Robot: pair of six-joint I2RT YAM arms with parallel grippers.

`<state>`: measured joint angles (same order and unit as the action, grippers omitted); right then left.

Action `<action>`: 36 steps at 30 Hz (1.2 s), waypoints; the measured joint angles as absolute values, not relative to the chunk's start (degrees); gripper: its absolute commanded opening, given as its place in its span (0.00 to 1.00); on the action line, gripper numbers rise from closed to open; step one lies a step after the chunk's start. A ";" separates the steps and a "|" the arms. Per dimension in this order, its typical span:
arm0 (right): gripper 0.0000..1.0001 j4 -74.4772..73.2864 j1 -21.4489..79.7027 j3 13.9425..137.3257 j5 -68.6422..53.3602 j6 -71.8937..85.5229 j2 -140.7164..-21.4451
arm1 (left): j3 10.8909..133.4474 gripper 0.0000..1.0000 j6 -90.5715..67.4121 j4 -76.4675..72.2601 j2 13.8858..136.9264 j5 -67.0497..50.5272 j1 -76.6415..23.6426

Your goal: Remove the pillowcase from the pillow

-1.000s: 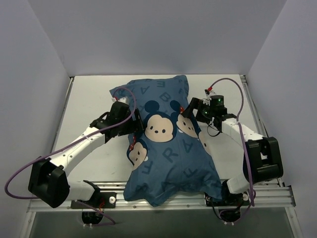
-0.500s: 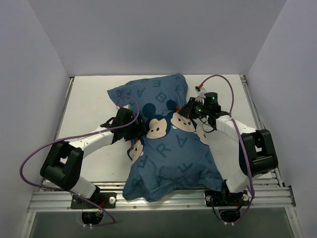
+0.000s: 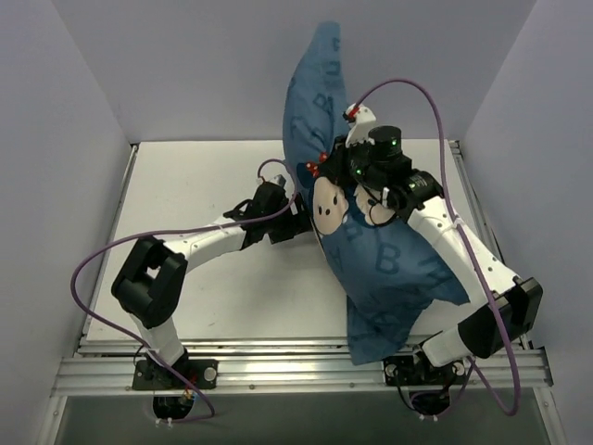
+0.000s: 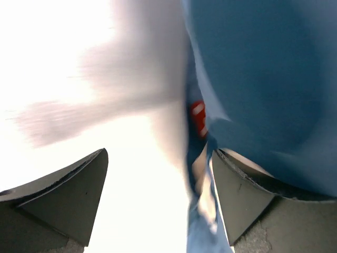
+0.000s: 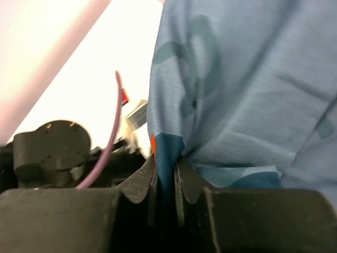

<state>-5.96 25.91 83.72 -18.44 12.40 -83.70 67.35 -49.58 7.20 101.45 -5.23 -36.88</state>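
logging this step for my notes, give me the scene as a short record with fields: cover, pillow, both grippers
pillowcase: blue, printed; far end raised above the table, near end down at the front edge
pillow: no white cushion showing in any view
right gripper: shut on a fold of the pillowcase, held high
left gripper: open, low at the pillowcase's side, clamping nothing
task: cover not yet off
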 measured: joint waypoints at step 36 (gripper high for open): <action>0.88 -16.03 58.59 67.66 17.15 24.64 -71.55 | 60.05 0.94 -44.69 38.89 55.81 20.88 -33.17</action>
<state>-16.03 58.59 67.66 17.15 24.64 -71.55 60.05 -44.69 38.89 55.81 20.88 -33.17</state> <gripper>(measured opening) 0.881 0.947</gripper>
